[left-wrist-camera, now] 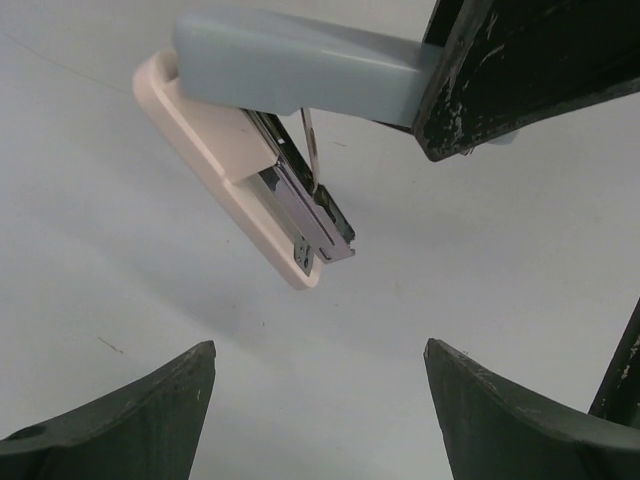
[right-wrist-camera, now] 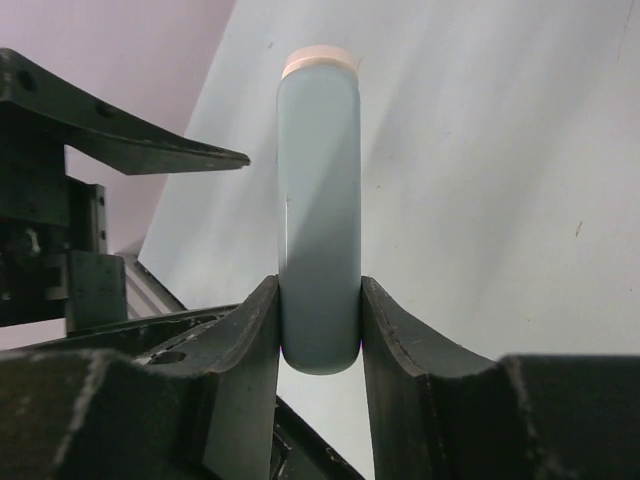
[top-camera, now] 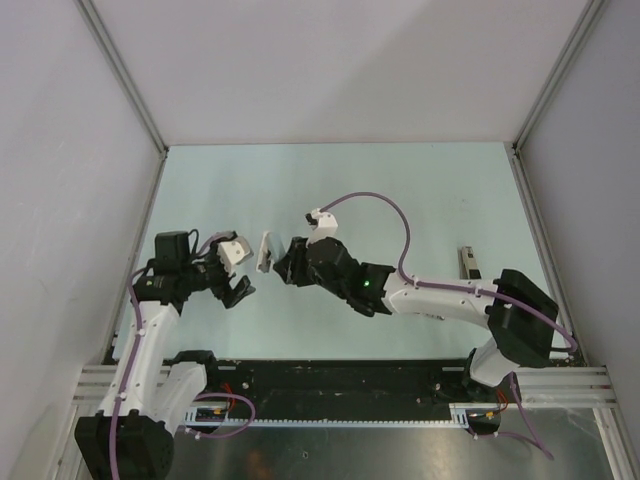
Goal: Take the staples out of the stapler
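Top view: The stapler (top-camera: 265, 252) is off the bench (top-camera: 350, 190), in the gap between the two sets of fingers. The right fingers (top-camera: 291, 264) hold it. The left fingers (top-camera: 238, 291) are spread wide just beside it and hold nothing. Its long axis runs roughly away from the arm bases, crosswise to the line joining the fingers. A small dark box (top-camera: 467, 263) lies well apart, on the far side of the right arm.

Left wrist view: The stapler (left-wrist-camera: 290, 70) sits ahead of the left fingers (left-wrist-camera: 130, 420), above their gap and not touching. It is hinged open. One right finger pinches the grey top at the upper right, and the beige base (left-wrist-camera: 215, 160) slants down towards the left fingers. The metal magazine (left-wrist-camera: 305, 210) is exposed, with a thin wire spring beside it. I cannot tell whether staples are in the channel. This view shows the open state most clearly.

Right wrist view: The right fingers (right-wrist-camera: 400, 340) are clamped flat on the end of the grey top (right-wrist-camera: 318, 200), whose long axis points straight away from them. A left finger (right-wrist-camera: 130, 150) shows to one side. The magazine is hidden here.

Judgement: The left arm is the free one, so the coming move is probably an advance by it onto the magazine.
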